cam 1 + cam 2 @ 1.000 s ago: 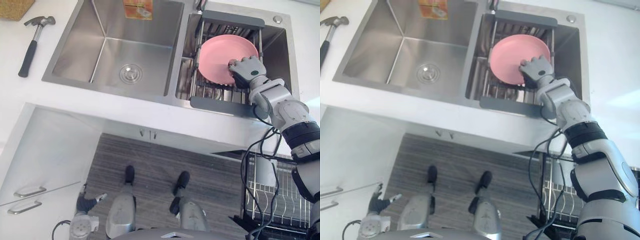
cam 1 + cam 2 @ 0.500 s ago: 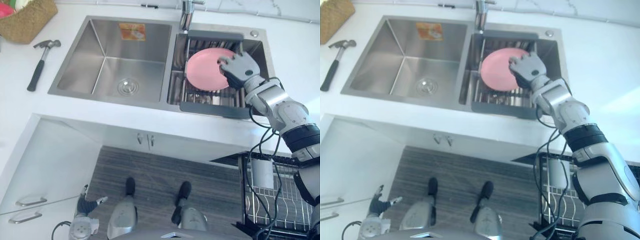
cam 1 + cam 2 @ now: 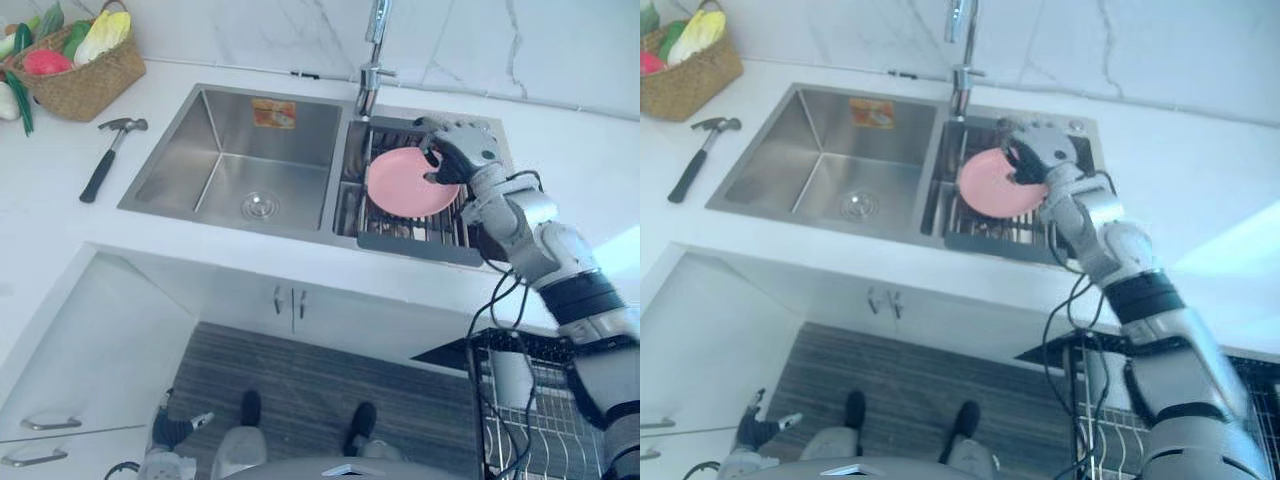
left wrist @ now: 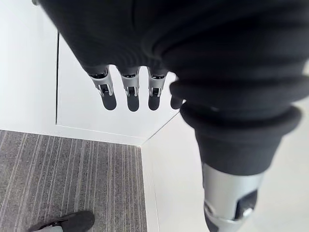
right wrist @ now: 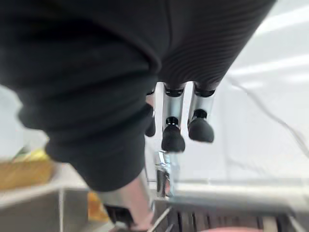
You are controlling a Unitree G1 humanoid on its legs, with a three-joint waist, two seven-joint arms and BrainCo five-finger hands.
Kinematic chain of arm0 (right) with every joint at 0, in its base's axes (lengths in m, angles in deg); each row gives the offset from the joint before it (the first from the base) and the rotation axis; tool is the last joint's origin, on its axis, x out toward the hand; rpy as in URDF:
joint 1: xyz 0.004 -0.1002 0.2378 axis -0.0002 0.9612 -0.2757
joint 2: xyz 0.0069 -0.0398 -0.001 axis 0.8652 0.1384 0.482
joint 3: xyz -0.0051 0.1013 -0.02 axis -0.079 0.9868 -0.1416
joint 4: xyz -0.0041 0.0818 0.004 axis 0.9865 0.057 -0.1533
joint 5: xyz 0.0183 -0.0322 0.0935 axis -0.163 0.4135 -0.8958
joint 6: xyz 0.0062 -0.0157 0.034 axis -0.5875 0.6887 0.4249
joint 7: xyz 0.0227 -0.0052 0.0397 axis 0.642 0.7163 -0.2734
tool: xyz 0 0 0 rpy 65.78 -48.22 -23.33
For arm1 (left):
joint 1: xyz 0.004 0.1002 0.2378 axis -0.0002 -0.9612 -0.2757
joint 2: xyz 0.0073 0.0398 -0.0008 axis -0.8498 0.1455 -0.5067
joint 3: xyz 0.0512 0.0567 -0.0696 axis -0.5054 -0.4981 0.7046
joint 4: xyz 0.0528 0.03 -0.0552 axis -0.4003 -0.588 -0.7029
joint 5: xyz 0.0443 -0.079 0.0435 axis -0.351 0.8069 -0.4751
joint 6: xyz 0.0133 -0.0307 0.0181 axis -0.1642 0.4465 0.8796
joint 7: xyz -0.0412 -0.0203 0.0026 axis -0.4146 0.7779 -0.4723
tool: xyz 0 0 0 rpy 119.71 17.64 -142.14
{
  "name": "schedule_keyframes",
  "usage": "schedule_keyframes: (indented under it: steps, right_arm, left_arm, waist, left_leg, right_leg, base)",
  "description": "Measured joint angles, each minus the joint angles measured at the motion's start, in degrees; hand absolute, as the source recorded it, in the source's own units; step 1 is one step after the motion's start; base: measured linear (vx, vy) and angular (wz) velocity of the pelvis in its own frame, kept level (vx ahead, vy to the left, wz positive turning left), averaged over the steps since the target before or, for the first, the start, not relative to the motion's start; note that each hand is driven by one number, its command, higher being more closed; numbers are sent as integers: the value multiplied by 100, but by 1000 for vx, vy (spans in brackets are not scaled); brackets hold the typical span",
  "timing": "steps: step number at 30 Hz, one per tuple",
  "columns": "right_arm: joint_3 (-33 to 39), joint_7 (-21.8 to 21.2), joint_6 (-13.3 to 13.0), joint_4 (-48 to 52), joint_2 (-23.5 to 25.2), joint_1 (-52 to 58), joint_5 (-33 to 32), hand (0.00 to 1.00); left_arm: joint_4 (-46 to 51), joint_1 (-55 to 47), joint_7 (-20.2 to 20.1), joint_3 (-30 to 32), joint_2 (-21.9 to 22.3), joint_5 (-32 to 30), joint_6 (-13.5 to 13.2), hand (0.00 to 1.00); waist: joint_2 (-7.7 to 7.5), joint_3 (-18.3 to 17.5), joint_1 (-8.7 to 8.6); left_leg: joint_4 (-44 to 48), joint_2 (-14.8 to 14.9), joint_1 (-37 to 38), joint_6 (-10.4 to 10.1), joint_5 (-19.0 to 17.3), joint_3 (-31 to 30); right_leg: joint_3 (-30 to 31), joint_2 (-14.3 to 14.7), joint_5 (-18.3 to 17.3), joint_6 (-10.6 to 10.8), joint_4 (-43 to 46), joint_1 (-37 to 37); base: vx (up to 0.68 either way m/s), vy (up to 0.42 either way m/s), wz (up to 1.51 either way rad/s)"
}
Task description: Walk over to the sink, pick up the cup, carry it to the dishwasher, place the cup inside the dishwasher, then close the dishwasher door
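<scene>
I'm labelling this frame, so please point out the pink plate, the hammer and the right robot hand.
pink plate (image 3: 400, 187): left eye view, on its bare face.
hammer (image 3: 98, 177): left eye view, on its black grip.
right robot hand (image 3: 465, 148): left eye view, on the back of the hand.

Pink round plate (image 3: 403, 186): rests on the wire rack (image 3: 415, 238) in the right basin of the steel double sink (image 3: 185, 160). Dishwasher basket (image 3: 548, 422): pulled out.

Both eye views look down from the head and share the sink (image 3: 215, 150). Each wrist view looks closely along its own fingers (image 4: 129, 89).
</scene>
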Motion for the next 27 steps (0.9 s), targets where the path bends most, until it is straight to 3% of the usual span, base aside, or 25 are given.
schedule_keyframes:
  steps: [2,3,5,7,9,12,15,16,17,21,23,27]
  right_arm:
    - [1127,-253,757,-501,577,77,-1647,0]
    - [1200,-255,807,-542,602,77,-1820,0]
    - [1498,-372,1196,-619,778,223,-2945,0]
    - [1489,-460,1350,-622,918,328,-3363,0]
    - [1479,-481,1362,-620,1056,328,-3356,0]
    - [1470,-480,1119,-527,1063,327,-2669,0]
    - [1467,-485,1073,-377,1062,327,-2095,0]
    - [839,-603,469,16,747,311,399,0]
    - [710,-619,275,148,646,296,814,0]
    - [301,-696,64,166,400,184,1211,0]
    - [-593,-934,-182,159,-267,-6,1796,0]
    - [-732,-1055,-499,-13,-479,-23,2363,0]
  left_arm:
    - [8,-32,3,8,67,0,42,0]
    - [8,-33,4,10,74,0,50,0]
    - [8,-55,23,70,167,-4,103,0]
    - [18,-73,25,118,252,-5,129,0]
    - [23,-75,21,114,264,-6,157,0]
    - [67,-91,21,149,249,-5,203,0]
    - [67,-130,14,164,249,-4,311,0]
    - [72,-175,-9,268,249,-3,319,0]
    - [79,-177,-13,316,248,-3,319,0]
    - [78,-212,-29,347,237,-2,321,0]
    - [64,-270,-39,385,212,-8,320,0]
    - [62,-395,-122,380,160,-13,320,0]
  waist:
    - [-6,-9,-45]
    - [-7,-8,-53]
    - [-13,-13,-94]
    - [-13,-14,-146]
    - [-14,-13,-191]
    - [-34,-28,-176]
    - [-83,-63,-182]
    - [-127,-94,-207]
    - [-127,-94,-208]
    - [-145,-128,-193]
    - [-178,-146,-161]
    - [-238,-171,-140]
  left_leg:
    - [0,-33,57,7,-7,-16]
    - [0,-35,55,7,-7,-16]
    - [-1,-37,90,7,-8,-8]
    - [-2,-34,157,-26,-39,-7]
    - [-2,-32,209,-37,-51,-14]
    - [-3,-33,231,-18,-66,-15]
    - [-3,-33,238,0,-82,-15]
    - [-2,-33,280,-30,-96,1]
    - [-2,-33,292,-30,-102,2]
    - [-2,-24,349,-18,-136,-2]
    - [-2,-24,347,-9,-144,-6]
    - [-1,-40,380,5,-134,-46]
  right_leg:
    - [-17,-34,-27,35,0,66]
    - [-17,-37,-29,39,0,64]
    - [-22,-45,-38,51,1,92]
    - [-35,-42,-51,61,0,169]
    - [-52,-38,-69,62,-1,233]
    - [-69,-39,-87,49,-2,258]
    - [-67,-39,-110,18,-1,266]
    - [-68,-43,-102,64,-1,295]
    - [-76,-44,-103,67,-1,308]
    - [-100,-56,-102,64,-2,373]
    - [-105,-54,-107,69,-2,373]
    - [-158,-53,-107,71,1,438]
  base:
    - [-1,18,7]
    - [0,0,0]
    - [0,0,0]
    - [0,0,0]
    - [0,0,0]
    - [0,0,0]
    - [14,2,-1]
    - [53,5,-3]
    - [61,6,-3]
    - [8,-1,0]
    - [0,0,0]
    - [28,6,6]
